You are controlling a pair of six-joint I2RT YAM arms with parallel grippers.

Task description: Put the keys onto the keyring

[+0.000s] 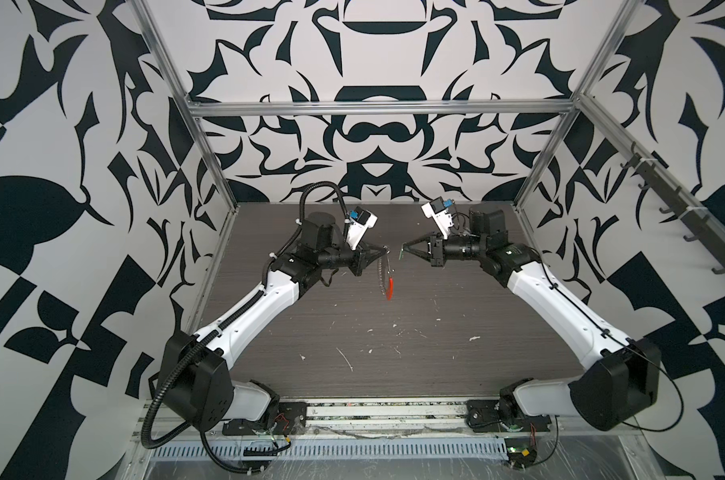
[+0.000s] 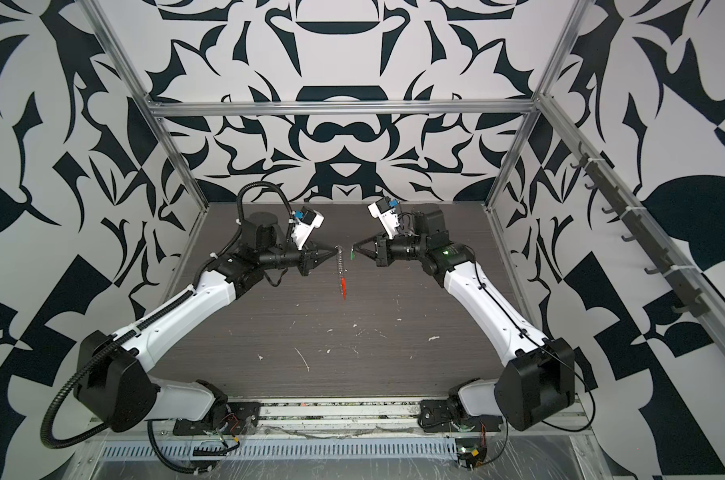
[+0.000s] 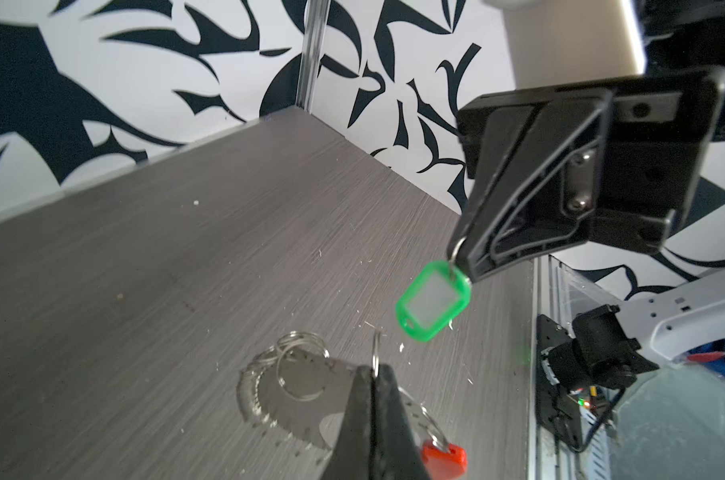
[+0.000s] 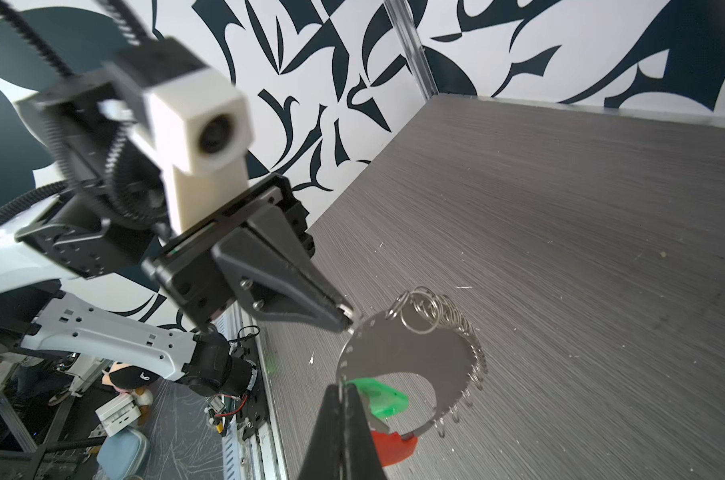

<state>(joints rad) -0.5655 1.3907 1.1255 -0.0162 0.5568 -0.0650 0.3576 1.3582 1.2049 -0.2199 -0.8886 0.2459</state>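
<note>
The keyring (image 4: 398, 349) is bright bare metal: a flat crescent that is smooth and shiny, hung with thin glossy wire rings. Its red segment (image 4: 394, 446) is glossy plastic. The keys (image 3: 433, 301), a single tag, are translucent glossy green plastic around a frosted white panel. The left pincer (image 4: 346, 318) and right pincer (image 3: 460, 259) are matt black plastic with bare metal screws. The counter (image 3: 186, 270) is matt grey wood-grain, finely streaked.

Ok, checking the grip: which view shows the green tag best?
Left wrist view: the green tag hangs whole, white panel facing the camera. The right wrist view hides part of it behind the right gripper; both top views show only a speck.
</note>
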